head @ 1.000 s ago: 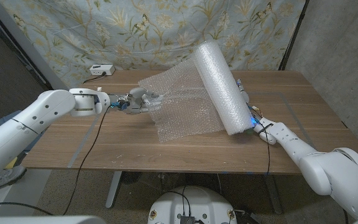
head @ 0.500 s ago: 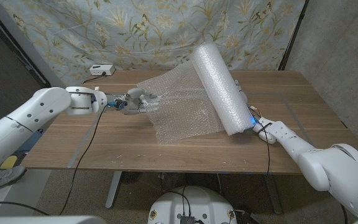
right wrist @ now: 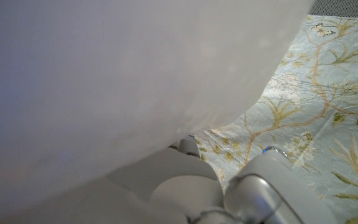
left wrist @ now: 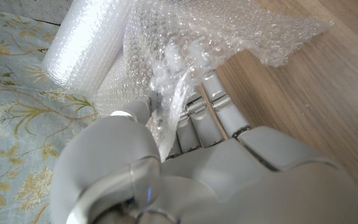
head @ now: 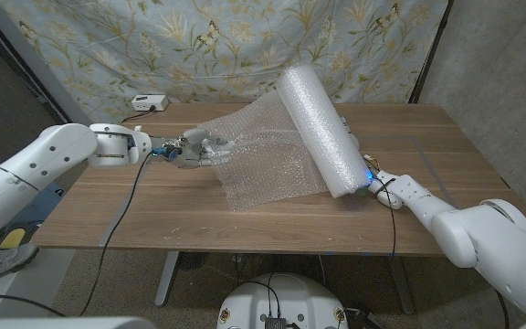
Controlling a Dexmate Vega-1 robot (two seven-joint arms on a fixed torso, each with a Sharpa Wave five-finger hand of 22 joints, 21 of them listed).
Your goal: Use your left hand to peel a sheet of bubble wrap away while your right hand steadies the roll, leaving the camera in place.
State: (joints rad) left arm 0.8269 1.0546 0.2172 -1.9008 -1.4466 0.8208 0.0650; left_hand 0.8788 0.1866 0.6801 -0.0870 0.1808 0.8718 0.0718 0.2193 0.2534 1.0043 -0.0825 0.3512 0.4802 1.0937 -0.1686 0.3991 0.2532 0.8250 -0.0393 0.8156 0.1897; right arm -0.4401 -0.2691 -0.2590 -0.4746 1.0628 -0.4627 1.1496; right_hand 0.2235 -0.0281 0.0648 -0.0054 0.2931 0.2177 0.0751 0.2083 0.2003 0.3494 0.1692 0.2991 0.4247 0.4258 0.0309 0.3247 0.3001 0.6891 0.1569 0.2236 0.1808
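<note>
Mostly, left hand (head: 197, 149) pinches bubble wrap sheet (head: 263, 160); right hand (head: 379, 185) half-hidden behind roll (head: 320, 128), grip can't tell.

We see the roll (head: 320, 130) raised diagonally right of centre above the table (head: 153, 215), sheet (head: 263, 160) spread to its left, a small box (head: 149, 102) at back left.

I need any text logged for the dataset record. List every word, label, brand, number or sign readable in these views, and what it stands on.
No text can be read in any view.
Bubble wrap roll and its peeled sheet: no label or print visible.
Small white box at the table's far edge: any marking is too small to read.
Backdrop cloth: leaf and butterfly pattern, no words.
</note>
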